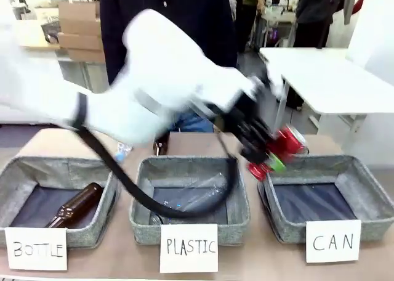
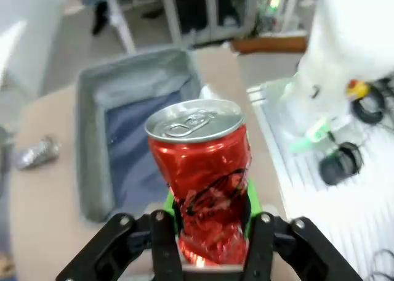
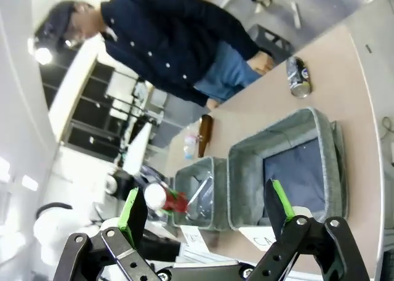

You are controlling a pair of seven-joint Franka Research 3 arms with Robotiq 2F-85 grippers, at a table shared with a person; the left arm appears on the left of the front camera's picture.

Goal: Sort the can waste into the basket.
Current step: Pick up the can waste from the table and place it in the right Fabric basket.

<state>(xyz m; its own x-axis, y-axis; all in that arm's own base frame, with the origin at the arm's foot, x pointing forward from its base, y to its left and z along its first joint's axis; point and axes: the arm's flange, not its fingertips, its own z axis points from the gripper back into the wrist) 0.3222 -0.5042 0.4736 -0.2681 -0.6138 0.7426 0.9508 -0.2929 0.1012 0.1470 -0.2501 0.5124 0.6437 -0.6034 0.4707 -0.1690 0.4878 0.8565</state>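
Two green pads (image 2: 249, 198) of my left gripper (image 2: 208, 216) are clamped on the crumpled waist of the red can (image 2: 200, 164). The can is held tilted well over, with its pull-tab top facing the wrist camera. The grip looks firm but sits low on the can, so I would avoid any quick wrist roll that could twist it loose.

From the front, the left gripper (image 1: 265, 154) holds the red can (image 1: 288, 142) in the air above the far left corner of the CAN basket (image 1: 369, 191), close to the wall it shares with the PLASTIC basket (image 1: 143, 188). That is too near the edge to let go. I judge the best move is to carry the can further over the dark lining (image 1: 308, 201), drop lower between the soft walls, and only then spread the fingers, so a bounce cannot take it next door. The wrist view supports this, since the CAN basket (image 2: 89, 151) lies ahead of the can and not squarely beneath it.

Further out, the grey can (image 2: 38, 153) lies on its side on the table (image 2: 43, 232) just beyond the basket, waiting its turn. My right gripper (image 3: 206, 201) hangs spread wide and empty, well clear, looking down on the CAN basket (image 3: 237, 170) and the grey can (image 3: 298, 77).
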